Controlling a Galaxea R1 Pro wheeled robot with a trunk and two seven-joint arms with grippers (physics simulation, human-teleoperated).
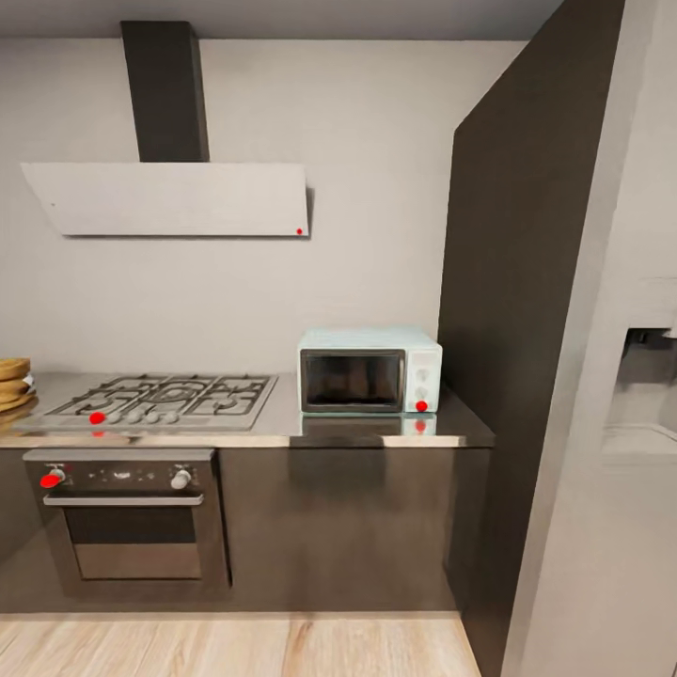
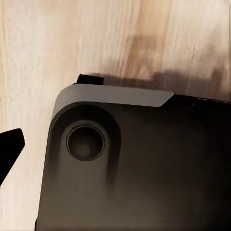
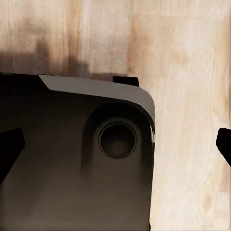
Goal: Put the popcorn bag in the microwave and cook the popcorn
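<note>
Kitchen wall ahead, countertop (image 1: pixel 367 428) running L to R: gas hob (image 1: pixel 165 397) w/ built-in oven (image 1: pixel 127 517) under it, then microwave (image 1: pixel 369 370), door closed, at R end. Both my wrist cams look down at wood floor (image 2: pixel 48 43) + my base (image 2: pixel 144 168); can't tell my grippers' state

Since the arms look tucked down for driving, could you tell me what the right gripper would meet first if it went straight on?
Most likely the robot's own dark base, which lies directly ahead of the right gripper; the wooden floor lies beyond it. Depth is hard to judge.
</note>
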